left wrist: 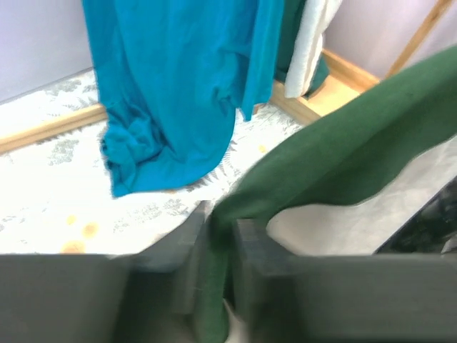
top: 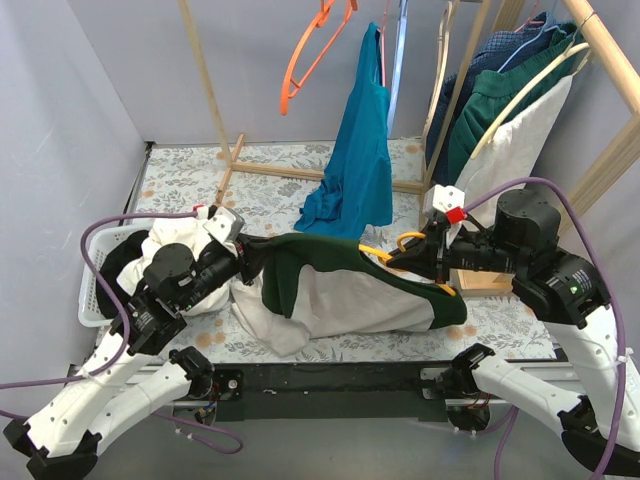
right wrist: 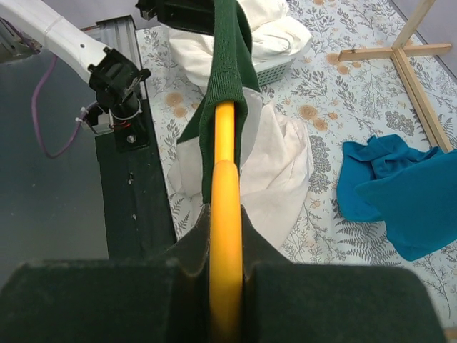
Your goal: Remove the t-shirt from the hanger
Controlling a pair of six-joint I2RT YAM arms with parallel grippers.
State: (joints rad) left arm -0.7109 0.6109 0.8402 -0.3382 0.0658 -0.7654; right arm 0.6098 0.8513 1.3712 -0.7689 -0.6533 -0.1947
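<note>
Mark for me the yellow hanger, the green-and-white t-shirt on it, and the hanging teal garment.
yellow hanger point(right wrist: 226, 214): right wrist view, lower stretch of its bar.
t-shirt point(top: 340, 300): top external view, middle of its white body.
teal garment point(top: 362, 150): top external view, middle of the hanging cloth.

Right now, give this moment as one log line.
left gripper: shut on t-shirt | right gripper: shut on hanger | hanger partly inside t-shirt

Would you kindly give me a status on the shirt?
Left claw shut on green t-shirt. Right claw shut on yellow hanger. Shirt not yet off, stretched between claws. Blue garment hangs behind.
</note>
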